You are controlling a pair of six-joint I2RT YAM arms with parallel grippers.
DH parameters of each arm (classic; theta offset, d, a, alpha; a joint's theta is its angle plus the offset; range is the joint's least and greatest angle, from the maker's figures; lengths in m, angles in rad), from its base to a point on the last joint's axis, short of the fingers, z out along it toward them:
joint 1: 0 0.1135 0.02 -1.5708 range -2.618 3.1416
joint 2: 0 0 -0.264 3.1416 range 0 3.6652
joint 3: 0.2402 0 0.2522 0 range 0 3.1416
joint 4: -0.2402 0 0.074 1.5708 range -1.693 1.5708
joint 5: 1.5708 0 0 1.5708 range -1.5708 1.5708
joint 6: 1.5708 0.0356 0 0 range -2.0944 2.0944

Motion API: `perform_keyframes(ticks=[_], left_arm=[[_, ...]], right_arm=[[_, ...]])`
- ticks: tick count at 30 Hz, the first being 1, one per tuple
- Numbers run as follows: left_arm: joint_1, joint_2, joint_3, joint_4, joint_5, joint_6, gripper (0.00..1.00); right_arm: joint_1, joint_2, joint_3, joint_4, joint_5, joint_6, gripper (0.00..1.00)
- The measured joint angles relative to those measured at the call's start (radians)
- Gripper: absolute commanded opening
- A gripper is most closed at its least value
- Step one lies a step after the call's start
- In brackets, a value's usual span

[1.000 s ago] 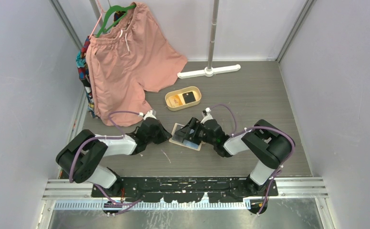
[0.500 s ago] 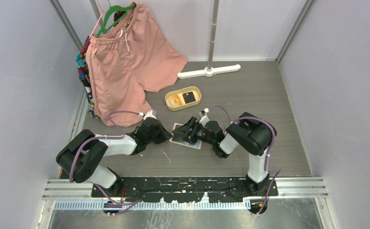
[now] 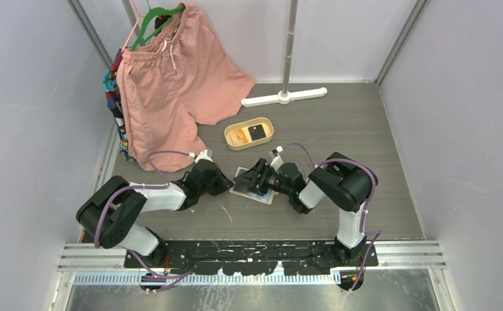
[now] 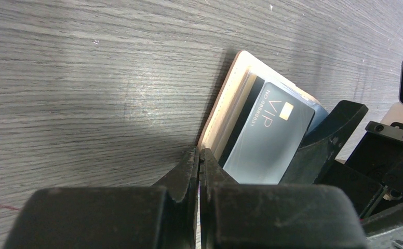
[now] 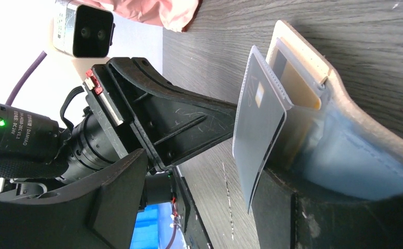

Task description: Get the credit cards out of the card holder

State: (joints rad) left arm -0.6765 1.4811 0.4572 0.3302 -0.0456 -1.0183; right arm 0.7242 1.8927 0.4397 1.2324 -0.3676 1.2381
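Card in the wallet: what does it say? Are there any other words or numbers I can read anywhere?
"VIP": on the grey card sticking out of the wallet.
"No" with a row of digits: on the same card, next to "VIP"; the digits are too small to be sure of.
"DAMIAO": on the black motor in the right wrist view; the finer print beside it is too small to read.
Nothing else can be read.

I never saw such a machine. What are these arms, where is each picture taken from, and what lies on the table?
Two robot arms with two-finger grippers. One picture looks down from above; the other two come from cameras on the wrists. On the table are a beige card holder, an oval tray holding two cards, and pink shorts. The left gripper, shut, sits at the holder's edge. The right gripper stands open around a grey card tilted up out of the holder; nothing is clamped.
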Motion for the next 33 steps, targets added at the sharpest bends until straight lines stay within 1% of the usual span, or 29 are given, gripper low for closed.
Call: perform_keyframes(ticks=[9,15,17,18,19,24,25,26,27,33], left_arm=[[0.0,0.003,0.0,0.006,0.003,0.0,0.0],[-0.001,0.008,0.0,0.013,0.006,-0.003,0.0],[-0.001,0.008,0.0,0.013,0.006,-0.003,0.0],[-0.001,0.008,0.0,0.013,0.006,-0.003,0.0],[-0.001,0.008,0.0,0.013,0.006,-0.003,0.0],[-0.002,0.012,0.0,0.019,0.008,-0.003,0.0],[-0.002,0.013,0.0,0.021,0.008,-0.003,0.0],[-0.002,0.013,0.0,0.022,0.009,-0.003,0.0],[-0.002,0.014,0.0,0.024,0.01,-0.003,0.0],[-0.002,0.018,0.0,0.03,0.013,-0.003,0.0]], right_arm=[[-0.029,-0.126,-0.043,-0.095,-0.028,-0.023,0.74],[-0.045,-0.228,-0.051,-0.22,-0.035,-0.07,0.74],[-0.049,-0.262,-0.051,-0.275,-0.034,-0.095,0.71],[-0.05,-0.277,-0.051,-0.299,-0.034,-0.108,0.68],[-0.051,-0.293,-0.051,-0.33,-0.032,-0.12,0.63],[-0.052,-0.342,-0.048,-0.487,-0.006,-0.186,0.19],[-0.053,-0.342,-0.045,-0.52,0.0,-0.196,0.12],[-0.053,-0.342,-0.041,-0.546,0.005,-0.205,0.09],[-0.053,-0.342,-0.037,-0.578,0.011,-0.212,0.08],[-0.054,-0.349,-0.026,-0.7,0.029,-0.241,0.08]])
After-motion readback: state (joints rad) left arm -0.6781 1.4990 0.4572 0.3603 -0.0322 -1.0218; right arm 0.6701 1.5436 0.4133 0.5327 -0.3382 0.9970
